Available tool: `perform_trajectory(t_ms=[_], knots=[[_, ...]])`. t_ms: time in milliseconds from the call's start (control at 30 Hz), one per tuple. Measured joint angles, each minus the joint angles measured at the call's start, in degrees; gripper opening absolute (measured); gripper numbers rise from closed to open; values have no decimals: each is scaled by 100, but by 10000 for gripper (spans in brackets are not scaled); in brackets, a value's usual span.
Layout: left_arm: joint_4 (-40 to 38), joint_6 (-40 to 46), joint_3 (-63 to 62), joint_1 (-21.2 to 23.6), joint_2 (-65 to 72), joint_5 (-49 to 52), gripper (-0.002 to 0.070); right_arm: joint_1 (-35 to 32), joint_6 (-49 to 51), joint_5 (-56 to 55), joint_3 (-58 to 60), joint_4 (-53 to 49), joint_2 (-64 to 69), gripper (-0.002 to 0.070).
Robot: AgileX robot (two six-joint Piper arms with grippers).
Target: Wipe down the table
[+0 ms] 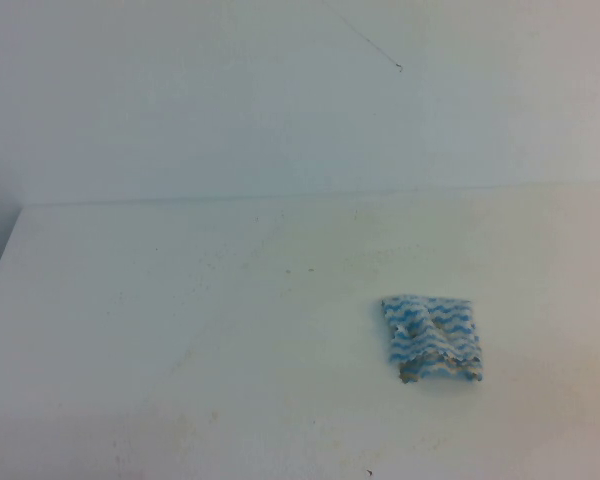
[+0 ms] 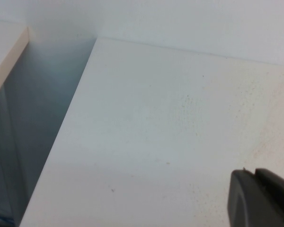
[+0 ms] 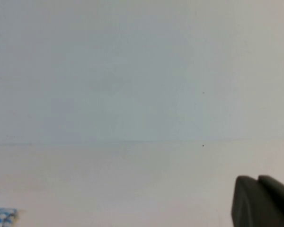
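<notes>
Cloth (image 1: 432,338) lies crumpled on the table (image 1: 180,320), right of centre and toward the near side. It is a small blue-and-white piece with a wavy pattern, bunched into a rough square, with nothing touching it. The tabletop is white, with faint brownish specks scattered across its middle, and it meets a plain pale wall (image 1: 230,100) at the back.

The left gripper (image 2: 254,176) shows only in its own wrist view, above the table's left part and not far from the left edge, where the top drops into a shadowed gap. Its two dark fingers are pressed together with only a thin seam between them, and they hold nothing.

The right gripper (image 3: 258,179) shows likewise only in its wrist view, facing the wall across bare tabletop. It too is fully closed and empty. The cloth sits well apart from it, with only a corner showing at the frame's edge.
</notes>
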Motion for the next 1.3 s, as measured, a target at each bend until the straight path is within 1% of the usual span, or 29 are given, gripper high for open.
perform_trajectory(t_ms=[167, 333, 600, 667, 700, 767, 833, 967, 1133, 1267, 1300], knots=[[0, 0, 0, 0, 0, 0, -1, -51, 0, -13, 485, 12, -399, -1], [0, 0, 0, 0, 0, 0, -1, -51, 0, -19, 484, 22, -411, -1], [0, 0, 0, 0, 0, 0, -1, -51, 0, -763, 484, 38, -411, -1], [0, 0, 0, 0, 0, 0, -1, -51, -112, -876, 484, 344, -411, -1], [0, 0, 0, 0, 0, 0, -1, -51, -365, -857, 484, 729, -411, -2], [0, 0, 0, 0, 0, 0, -1, -51, -1084, -733, 484, 1554, -411, -2], [0, 0, 0, 0, 0, 0, -1, -51, -1573, -638, 484, 1894, -411, -2], [0, 0, 0, 0, 0, 0, -1, -51, -1639, -217, 484, 1886, -411, -2], [0, 0, 0, 0, 0, 0, -1, -61, -1639, 816, 484, 1881, -722, -2], [0, 0, 0, 0, 0, 0, -1, -269, -1639, 1321, 484, 1942, -772, -2], [10, 0, 249, 0, 0, -93, 1, -285, -1639, 1391, 484, 1942, -772, -2]])
